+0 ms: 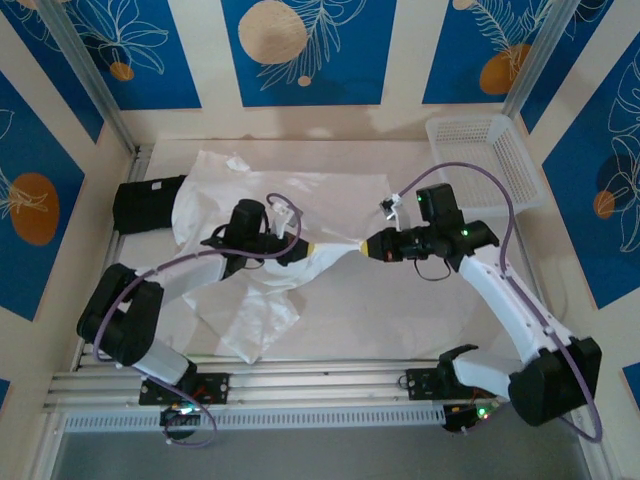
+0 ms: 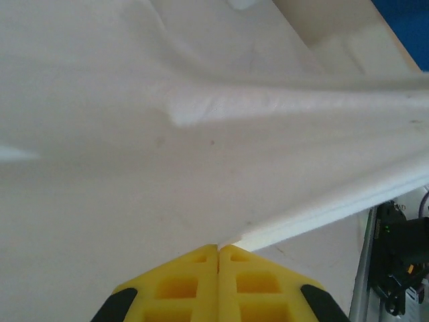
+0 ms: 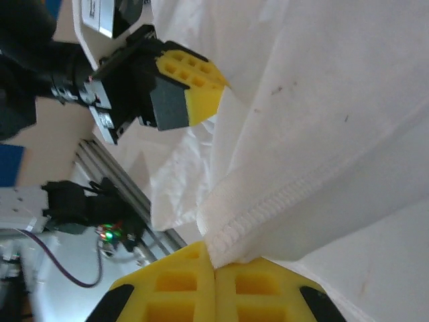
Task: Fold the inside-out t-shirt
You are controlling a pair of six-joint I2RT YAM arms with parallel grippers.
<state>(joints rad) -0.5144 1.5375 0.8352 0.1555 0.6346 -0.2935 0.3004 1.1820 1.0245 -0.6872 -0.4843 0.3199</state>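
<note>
The inside-out t-shirt, plain white, lies crumpled across the middle of the table. My left gripper is shut on a white edge of it, and the cloth stretches taut away from the yellow jaws. My right gripper faces it from the right, shut on a stitched hem of the same shirt just above its fingertips. A short strip of cloth runs tight between the two grippers. The left gripper's yellow fingers show in the right wrist view.
A black cloth garment lies at the table's left edge, partly under the shirt. A white mesh basket stands at the back right. Aluminium rails run along the near edge.
</note>
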